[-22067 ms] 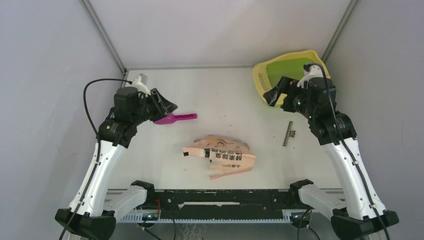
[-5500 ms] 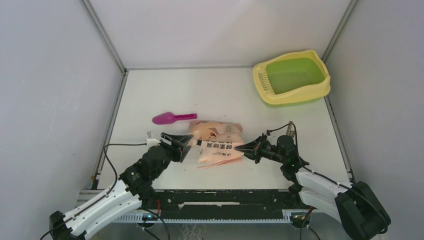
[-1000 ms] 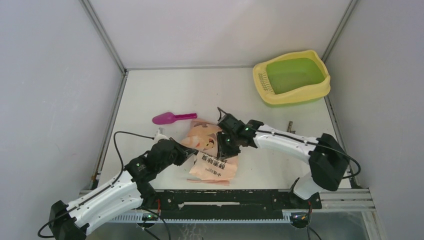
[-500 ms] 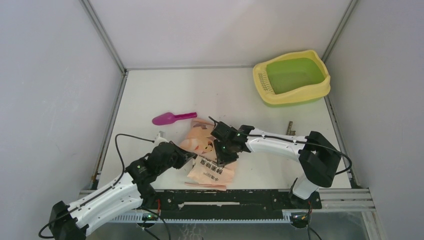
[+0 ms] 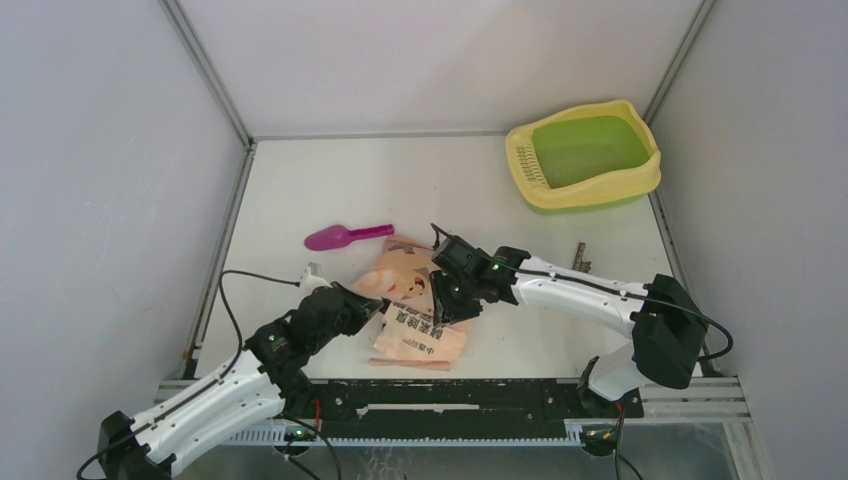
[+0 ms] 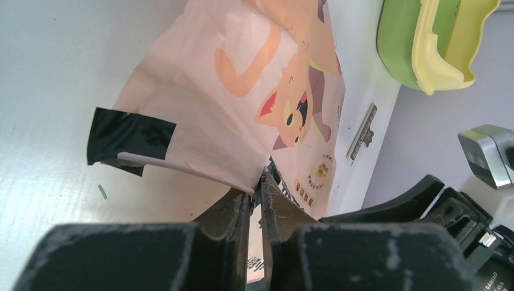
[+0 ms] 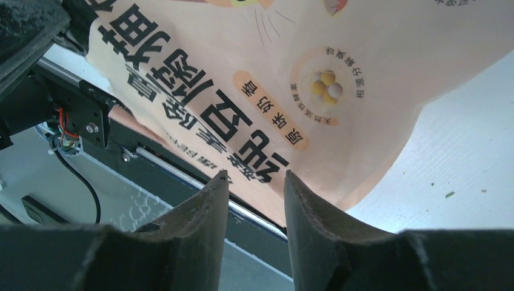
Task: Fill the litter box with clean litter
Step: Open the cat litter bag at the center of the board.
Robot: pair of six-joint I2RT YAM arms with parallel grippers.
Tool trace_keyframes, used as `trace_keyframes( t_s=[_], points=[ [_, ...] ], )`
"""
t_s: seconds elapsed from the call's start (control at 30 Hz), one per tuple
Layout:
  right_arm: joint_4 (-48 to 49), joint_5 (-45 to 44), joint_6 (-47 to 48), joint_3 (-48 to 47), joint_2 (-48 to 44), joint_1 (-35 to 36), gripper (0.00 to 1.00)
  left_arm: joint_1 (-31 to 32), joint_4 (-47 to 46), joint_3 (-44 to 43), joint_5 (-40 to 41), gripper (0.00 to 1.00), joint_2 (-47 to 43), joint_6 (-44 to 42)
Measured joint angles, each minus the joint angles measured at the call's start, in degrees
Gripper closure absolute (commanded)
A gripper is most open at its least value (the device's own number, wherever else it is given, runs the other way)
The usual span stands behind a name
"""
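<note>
The litter box (image 5: 585, 155), pale yellow with a green basin, stands at the table's far right corner; its end also shows in the left wrist view (image 6: 442, 54). A peach-pink printed bag (image 5: 412, 318) lies near the front middle. My left gripper (image 5: 378, 308) is at the bag's left edge. Its jaws (image 6: 258, 183) stand a thin gap apart, with the bag's folded corner (image 6: 242, 121) touching the tips. My right gripper (image 5: 447, 308) hovers over the bag's right side. It is open (image 7: 255, 176), with nothing between its fingers, above the bag's printed face (image 7: 291, 91). A tiny speck of litter (image 7: 449, 194) lies loose.
A magenta scoop (image 5: 345, 237) lies left of the bag's top. A small dark strip (image 5: 580, 257) lies behind the right arm. The table's front rail (image 5: 450, 395) runs just below the bag.
My left jaws have closed almost shut. The right jaws have narrowed a lot and the right gripper has shifted slightly right. The bag's lower end has settled.
</note>
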State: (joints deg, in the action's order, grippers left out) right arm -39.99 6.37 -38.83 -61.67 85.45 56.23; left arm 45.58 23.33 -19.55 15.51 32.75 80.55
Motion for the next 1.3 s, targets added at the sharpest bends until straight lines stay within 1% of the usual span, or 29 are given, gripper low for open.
trace_keyframes(
  t_s=[0.2,0.37,0.47,0.57,0.67,0.8,1.0,1.13,1.2,1.3],
  points=[
    [-1.0,0.1,0.0,0.0,-1.9,0.0,0.53,0.0,0.0,0.0,1.9,0.85,1.1,0.0],
    [-1.1,0.2,0.0,0.0,-3.7,0.0,0.53,0.0,0.5,-0.1,3.0,0.84,0.2,0.0],
    [-1.0,0.7,0.0,0.0,-4.0,0.0,0.53,0.0,0.8,-0.1,4.3,0.68,-1.9,0.0],
    [-0.9,1.4,-0.1,0.2,-4.2,0.0,0.53,0.0,0.5,0.0,5.5,0.62,-4.4,0.0],
    [-0.5,1.9,-0.1,0.9,-4.4,0.0,0.53,0.0,-0.8,0.0,6.7,0.59,-7.5,0.0],
    [-0.3,2.6,-0.3,1.7,-4.4,-0.2,0.53,-0.1,-2.0,0.1,7.5,0.59,-7.7,0.0],
    [0.1,3.3,-0.4,2.6,-5.3,-0.3,0.53,-0.8,-4.9,1.1,7.6,0.59,-3.1,0.0],
    [0.3,3.7,-0.5,3.2,-6.6,-0.3,0.53,-1.2,-5.7,1.1,7.6,0.59,-1.9,0.0],
    [0.3,3.9,-0.5,3.3,-7.2,-0.4,0.53,-1.7,-6.1,1.1,7.6,0.60,-1.7,0.0],
    [0.4,4.3,-0.5,3.6,-7.8,-0.4,0.53,-2.4,-6.7,1.1,7.6,0.64,-1.5,-0.1]
  ],
)
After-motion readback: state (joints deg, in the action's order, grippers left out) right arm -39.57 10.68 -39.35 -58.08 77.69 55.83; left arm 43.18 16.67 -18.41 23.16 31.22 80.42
